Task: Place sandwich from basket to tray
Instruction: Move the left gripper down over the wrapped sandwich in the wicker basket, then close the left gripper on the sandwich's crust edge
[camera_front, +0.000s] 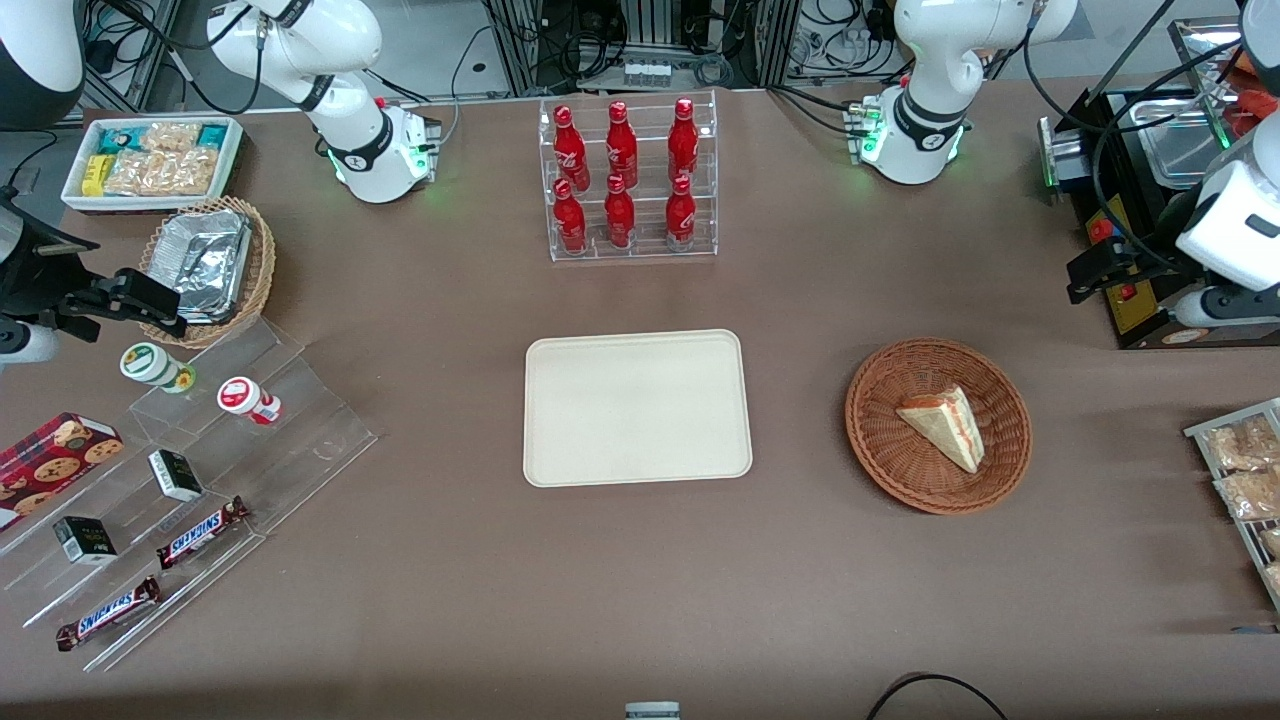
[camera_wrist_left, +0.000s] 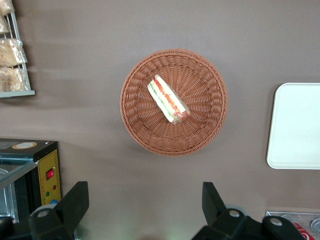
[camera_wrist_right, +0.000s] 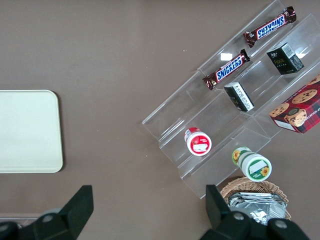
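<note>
status: task not started, as far as the views show. the sandwich (camera_front: 944, 427) lies in the basket (camera_front: 880, 440), a little off centre, standing on its crust edge with the filling edge turned up toward the wrist camera. the tray (camera_front: 637, 407) sits bare on the worktop (camera_front: 640, 580), well apart from the basket, toward the parked arm's end.

hand (camera_wrist_left: 144, 200): fingers (camera_wrist_left: 75, 200) spread wide, nothing between them. it hangs high over the worktop, not over the basket itself but over bare cloth beside it, on the side farther from the front camera. no contact with anything.

left to do, by my reading: descend over the basket, close on the wedge, lift, carry across to the tray, release. all of it.

the sandwich: small triangular wedge, pale white bread, red-orange and green bands showing along the cut side (camera_wrist_left: 169, 100). one end looks glossy, possibly a clear wrap; cannot confirm. looks soft, so i judge a light squeeze across the bread faces is wanted. the basket is shallow woven wicker, reddish-brown, rim low enough that approach from above looks unobstructed.
</note>
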